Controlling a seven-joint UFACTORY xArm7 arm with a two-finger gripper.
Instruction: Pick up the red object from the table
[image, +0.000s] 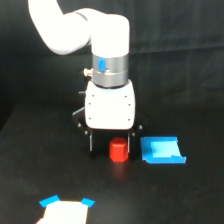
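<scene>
A white, blue-cornered piece (65, 211) lies foremost. Behind it, the gripper (110, 144) straddles the red object (118, 150), jaws wide; off-centre closing could topple it toward the blue piece (162, 150).

Dim, soft-focus scene; the white arm (80, 27) glares (slightly overexposed) against the black table (190, 200).

Black table (30, 170): red object (119, 151), blue piece (162, 150), possibly white card (65, 211).
</scene>
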